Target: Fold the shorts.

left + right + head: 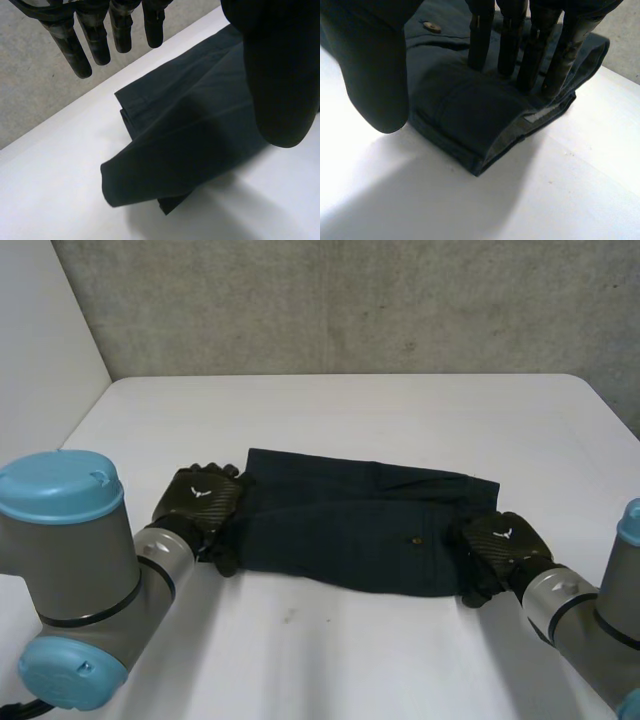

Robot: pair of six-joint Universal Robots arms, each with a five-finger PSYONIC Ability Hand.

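Dark navy shorts point(360, 530) lie folded lengthwise across the middle of the white table point(350, 410). My left hand point(200, 502) is at their left end, the leg hems. In the left wrist view its fingers point(75, 50) are straight and lifted off the cloth point(190, 135), with the thumb point(282, 75) spread apart, so it is open and holds nothing. My right hand point(500, 545) rests on the right end, the waistband. There its straight fingers point(510, 45) press down on the folded waistband point(470, 115), and the thumb point(375, 75) hangs beside the fold, open.
A small button point(431, 26) shows on the shorts near my right hand. A grey wall point(350, 300) rises behind the table's far edge. Bare white table lies in front of the shorts and beyond them.
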